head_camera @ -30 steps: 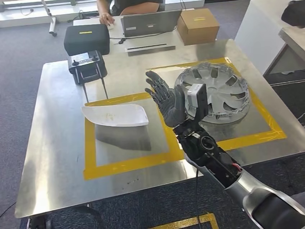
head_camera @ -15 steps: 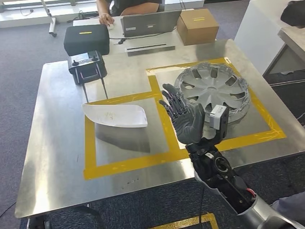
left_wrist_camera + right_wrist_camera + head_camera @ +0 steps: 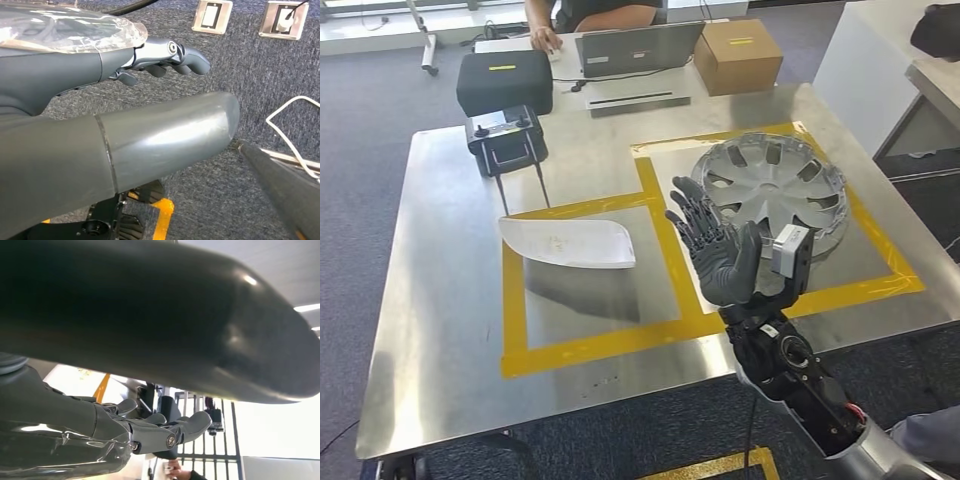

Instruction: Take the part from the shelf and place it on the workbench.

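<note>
- White panel part (image 3: 565, 242): lying flat on the workbench (image 3: 441, 300), inside the yellow tape outline (image 3: 512, 310).
- Right hand (image 3: 716, 255): fingers spread, holding nothing, raised above the bench between part and hubcap (image 3: 773, 190).
- Left hand (image 3: 113, 115): hanging over carpet, fingers straight, holding nothing.
- Risk: a sideways swing of the raised hand could nudge part or hubcap.

white curved part (image 3: 567, 242), flat on workbench (image 3: 441, 300)
</note>
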